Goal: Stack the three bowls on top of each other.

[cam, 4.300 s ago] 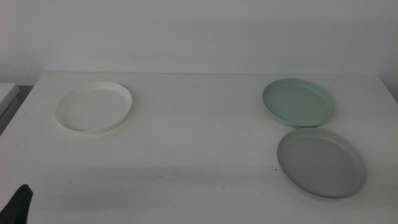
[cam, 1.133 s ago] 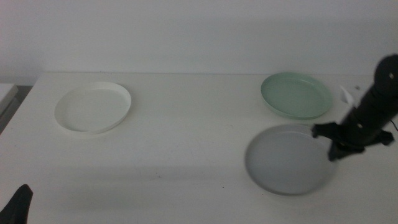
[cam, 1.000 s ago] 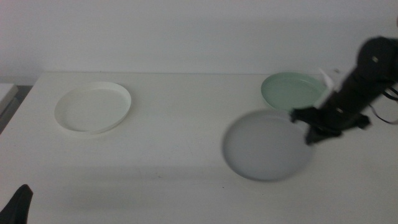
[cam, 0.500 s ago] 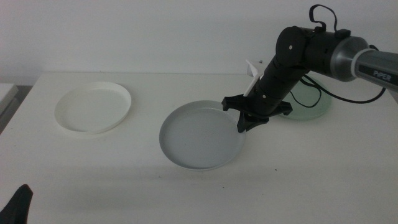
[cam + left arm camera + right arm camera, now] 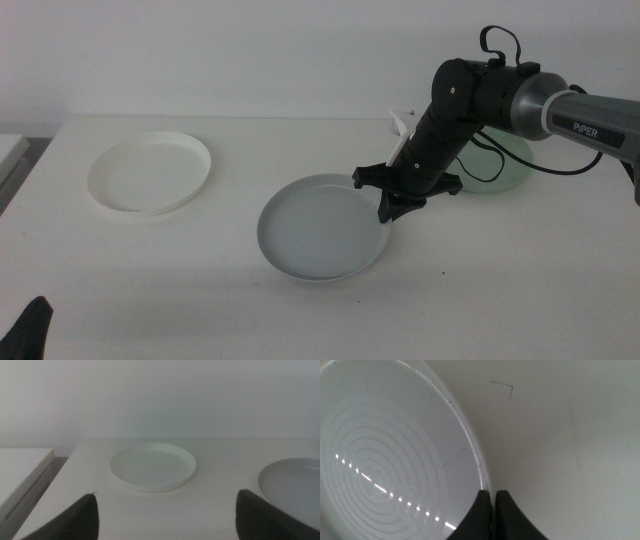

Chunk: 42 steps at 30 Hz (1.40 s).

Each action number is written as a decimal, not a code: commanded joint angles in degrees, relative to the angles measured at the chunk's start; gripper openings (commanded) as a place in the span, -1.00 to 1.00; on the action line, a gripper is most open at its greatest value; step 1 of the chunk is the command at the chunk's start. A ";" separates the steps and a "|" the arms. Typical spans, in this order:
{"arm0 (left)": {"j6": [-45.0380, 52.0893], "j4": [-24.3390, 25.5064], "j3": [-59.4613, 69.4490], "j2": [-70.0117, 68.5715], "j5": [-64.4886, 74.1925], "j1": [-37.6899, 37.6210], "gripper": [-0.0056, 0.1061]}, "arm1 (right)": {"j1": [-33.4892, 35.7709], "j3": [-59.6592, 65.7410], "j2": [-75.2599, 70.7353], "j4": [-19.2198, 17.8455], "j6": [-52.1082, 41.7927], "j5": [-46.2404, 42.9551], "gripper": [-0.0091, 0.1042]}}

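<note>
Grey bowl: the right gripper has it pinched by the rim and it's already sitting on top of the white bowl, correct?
Not quite. The right gripper does pinch the grey bowl by its rim, but the middle view shows that bowl over bare table near the centre, well apart from the white bowl, which lies alone on the left.

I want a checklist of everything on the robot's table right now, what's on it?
Surface: white table, a small dark corner mark in the right wrist view.
Job's things: white bowl at the left; grey bowl in the middle; mint green bowl behind the right arm. None stacked.
Clutter: nothing seen.
Grippers: right gripper shut on the grey bowl's rim; left gripper open, waiting at the near left corner.
Cables: black cable loops on the right arm.
Surroundings: plain white wall.
</note>
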 commanded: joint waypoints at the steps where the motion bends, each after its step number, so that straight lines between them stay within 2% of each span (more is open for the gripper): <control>1: -0.33 0.07 0.04 -0.17 -0.75 -0.50 0.78 | -0.04 -0.41 -0.18 -0.36 0.03 -0.03 -0.86; 4: -0.33 0.07 0.04 -0.17 -0.75 -0.50 0.78 | -0.04 -0.41 -0.18 -1.06 0.03 -0.03 -0.86; 8: -0.33 0.07 0.04 -0.17 -0.75 -0.50 0.78 | -0.04 -0.41 -0.18 -1.89 0.03 -0.03 -0.63; 14: -0.33 0.07 0.04 -0.17 -0.75 -0.50 0.78 | -0.04 -0.53 -0.18 -2.13 0.03 -0.03 0.11; 15: -0.33 0.07 0.04 -0.17 -0.75 -0.50 0.78 | -0.04 -0.93 -0.31 -2.71 0.03 -0.03 0.23; 16: -0.33 0.07 0.04 -0.17 -0.75 -0.50 0.78 | -0.28 -2.44 -0.68 -5.02 0.23 0.23 0.40; 17: -0.33 0.07 0.04 -0.17 -0.75 -0.50 0.78 | -0.57 -3.73 -0.95 -6.71 1.03 0.56 0.46; 20: -0.33 0.07 0.04 -0.17 -0.75 -0.50 0.78 | -3.28 -9.16 -1.55 -10.74 2.48 2.99 0.48; 23: -0.33 0.07 0.04 -0.17 -0.75 -0.50 0.78 | -7.61 -15.77 -1.30 -12.89 2.25 4.51 0.48; 32: -0.33 0.07 0.04 -0.17 -0.75 -0.50 0.78 | -22.09 -21.87 2.92 -13.03 1.04 4.23 0.41; 37: -0.33 0.07 0.04 -0.17 -0.75 -0.50 0.78 | -25.90 -21.87 6.44 -12.81 -1.09 3.54 0.41; 42: -0.33 0.07 0.04 -0.17 -0.75 -0.50 0.78 | -26.68 -21.87 9.71 -12.65 -1.46 0.27 0.39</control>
